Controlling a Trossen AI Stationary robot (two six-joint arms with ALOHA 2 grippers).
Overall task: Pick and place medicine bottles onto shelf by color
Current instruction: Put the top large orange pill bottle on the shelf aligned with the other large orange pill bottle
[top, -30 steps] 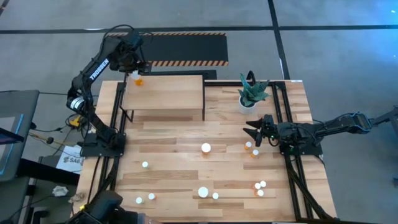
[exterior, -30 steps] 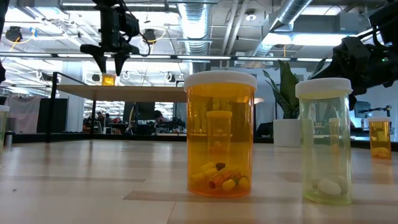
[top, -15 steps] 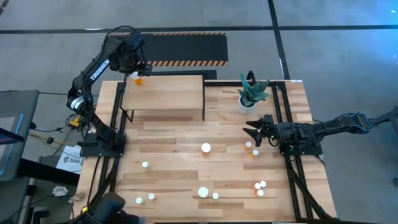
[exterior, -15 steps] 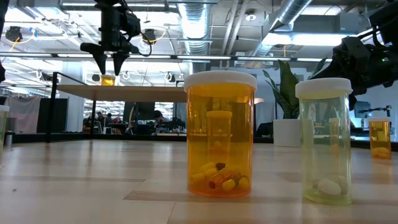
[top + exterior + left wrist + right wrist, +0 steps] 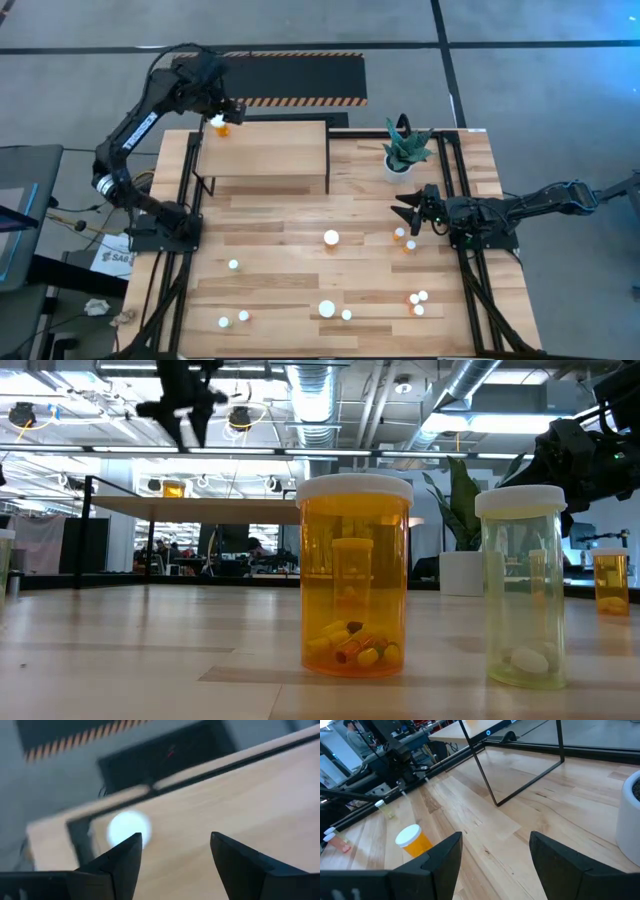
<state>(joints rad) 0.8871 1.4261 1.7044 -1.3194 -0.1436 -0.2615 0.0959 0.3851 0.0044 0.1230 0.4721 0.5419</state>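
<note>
**Inspector A:** Worktop (image 5: 280, 250) fills the centre of the high view. The shelf (image 5: 265, 150) sits at its upper left, with a single orange bottle (image 5: 222, 127) on the shelf's upper-left corner, right by the edge. All other medicine bottles stand loose on the lower half of the worktop; a large white-capped one (image 5: 330, 238) is near centre. A potted plant (image 5: 403, 152) occupies the upper right.

**Inspector B:** Grippers?

**Inspector A:** The left gripper (image 5: 225, 108) hangs just above that corner bottle, fingers spread apart, holding nothing; its wrist view shows the white cap (image 5: 128, 827) below, at the left finger's tip. The right gripper (image 5: 408, 212) rests low at the right of the worktop, fingers apart and empty, near a small orange bottle (image 5: 408, 245).

**Inspector B:** Risks?

**Inspector A:** In my judgement, the corner bottle is the weak point: any finger contact as the left arm moves could tip it off the shelf edge. Also, the close-set bottles at lower right (image 5: 418, 300) may be knocked during a pick.
</note>
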